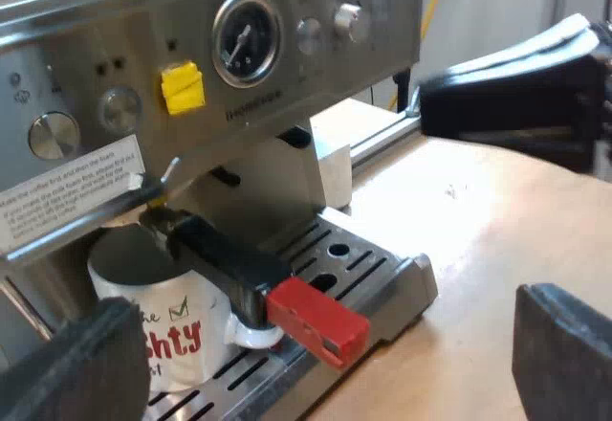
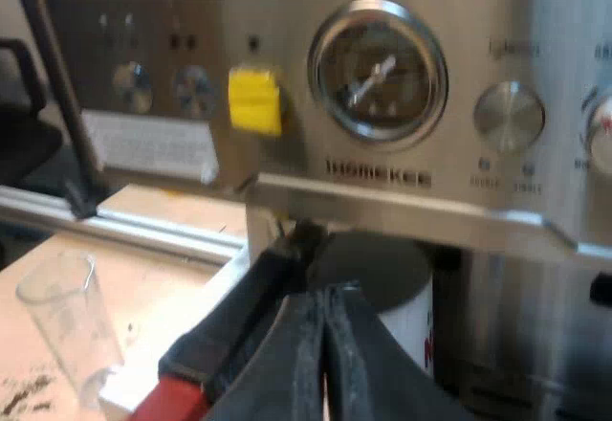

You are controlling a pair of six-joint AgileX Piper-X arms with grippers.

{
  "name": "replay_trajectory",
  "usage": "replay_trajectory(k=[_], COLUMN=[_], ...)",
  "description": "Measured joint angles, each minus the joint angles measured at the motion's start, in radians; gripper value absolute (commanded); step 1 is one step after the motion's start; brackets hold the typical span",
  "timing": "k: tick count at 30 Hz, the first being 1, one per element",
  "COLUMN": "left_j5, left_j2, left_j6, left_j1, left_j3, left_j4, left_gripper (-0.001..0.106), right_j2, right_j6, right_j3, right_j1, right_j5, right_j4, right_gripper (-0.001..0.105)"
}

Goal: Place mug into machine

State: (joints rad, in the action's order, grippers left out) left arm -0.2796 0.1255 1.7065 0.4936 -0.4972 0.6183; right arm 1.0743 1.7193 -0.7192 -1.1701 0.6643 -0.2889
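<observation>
- Closest up is the left gripper (image 1: 320, 344). Its two black fingers (image 1: 81, 364) are spread wide with nothing between them, just off the slotted drip tray (image 1: 382, 277).
- The white ceramic mug with red lettering (image 1: 163, 330) sits on that tray of the steel espresso machine (image 1: 316, 67), right under the locked-in metal holder (image 1: 229, 263) with its red-tipped black handle.
- The right gripper (image 2: 325, 344) is pinched closed on nothing, facing the round pressure gauge (image 2: 378, 72).
- A clear measuring glass (image 2: 65, 311) stands on the table.
- Looks to me like the placing's done. Next is backing off without clipping that handle.
</observation>
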Motion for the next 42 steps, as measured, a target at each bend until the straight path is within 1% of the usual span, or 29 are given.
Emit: replay_trajectory(k=[6, 7, 9, 10, 12, 14, 15, 16, 19, 24, 27, 29, 42], left_j5=[0.007, 0.033, 0.064, 0.103, 0.118, 0.118, 0.118, 0.118, 0.118, 0.116, 0.116, 0.116, 0.110], left_j2=[-0.098, -0.110, -0.115, -0.114, -0.114, -0.114, -0.114, -0.114, -0.114, -0.114, -0.114, -0.114, -0.114], left_j6=[0.000, 0.000, 0.000, 0.000, 0.000, 0.000, 0.000, 0.000, 0.000, 0.000, 0.000, 0.000, 0.000], left_j1=[0.000, 0.000, 0.000, 0.000, 0.000, 0.000, 0.000, 0.000, 0.000, 0.000, 0.000, 0.000, 0.000], left_j3=[-0.005, -0.005, -0.007, -0.007, -0.007, -0.007, -0.007, -0.007, -0.007, -0.007, -0.007, -0.007, -0.007], left_j4=[0.015, 0.015, 0.015, 0.015, 0.015, 0.015, 0.015, 0.015, 0.015, 0.015, 0.015, 0.015, 0.015], left_gripper=[0.078, 0.078, 0.078, 0.078, 0.078, 0.078, 0.078, 0.078, 0.078, 0.078, 0.078, 0.078, 0.078], right_j2=[0.126, 0.150, 0.172, 0.212, 0.239, 0.273, 0.282, 0.317, 0.364, 0.425, 0.442, 0.446, 0.446], right_j6=[0.000, 0.000, 0.000, 0.000, 0.000, 0.000, 0.000, 0.000, 0.000, 0.000, 0.000, 0.000, 0.000], right_j3=[-0.109, -0.132, -0.154, -0.192, -0.216, -0.255, -0.260, -0.301, -0.342, -0.382, -0.392, -0.393, -0.393], right_j1=[0.000, 0.000, 0.000, 0.000, 0.000, 0.000, 0.000, 0.000, 0.008, 0.034, 0.054, 0.060, 0.078], right_j5=[0.006, 0.006, 0.009, 0.009, 0.009, 0.019, 0.025, 0.053, 0.067, 0.090, 0.106, 0.119, 0.124], right_j4=[0.000, 0.000, 0.000, 0.000, 0.000, 0.000, 0.000, -0.004, -0.005, -0.005, -0.005, -0.005, -0.020], right_gripper=[0.000, 0.000, 0.000, 0.000, 0.000, 0.000, 0.000, 0.000, 0.000, 0.000, 0.000, 0.000, 0.000])
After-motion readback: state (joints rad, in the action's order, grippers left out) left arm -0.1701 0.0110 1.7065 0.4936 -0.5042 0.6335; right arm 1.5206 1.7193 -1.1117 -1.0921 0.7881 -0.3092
